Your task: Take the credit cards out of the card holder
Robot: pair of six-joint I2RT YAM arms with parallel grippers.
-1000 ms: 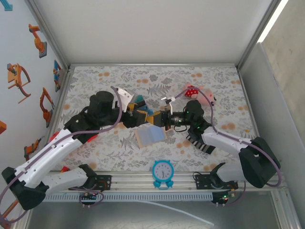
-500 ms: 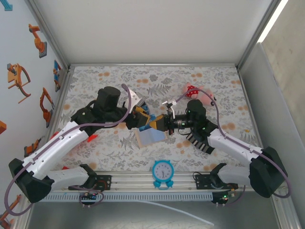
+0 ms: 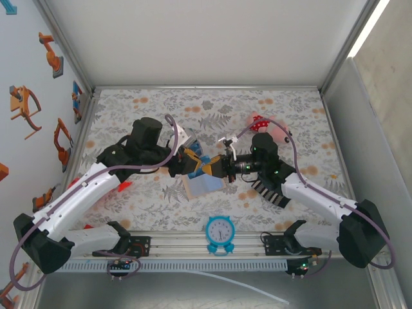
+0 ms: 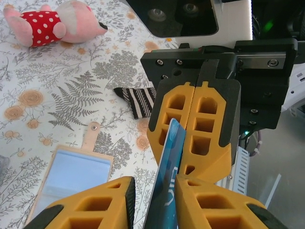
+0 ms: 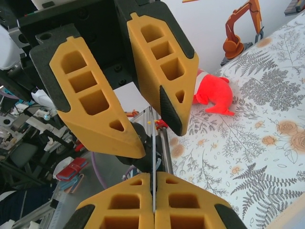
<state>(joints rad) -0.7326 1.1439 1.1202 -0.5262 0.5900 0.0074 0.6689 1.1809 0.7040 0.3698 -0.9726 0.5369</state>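
Right gripper (image 5: 153, 188) is clamped on one end of a blue credit card (image 4: 167, 157), held on edge above the table (image 3: 302, 116). Left gripper (image 4: 153, 191) straddles the other end, jaws narrow but not yet pressing. The open card holder (image 4: 71, 174) lies underneath, with a striped sock (image 4: 138, 101), plush toy (image 4: 47, 24) and clock (image 3: 220, 230) around it

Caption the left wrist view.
Right pincer pinches a blue card between the left pincer's fingers; card holder lies open.

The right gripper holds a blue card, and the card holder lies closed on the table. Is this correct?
No. The card holder lies open on the table, pale blue inside up; the left wrist view shows it. The right gripper does hold the blue card.
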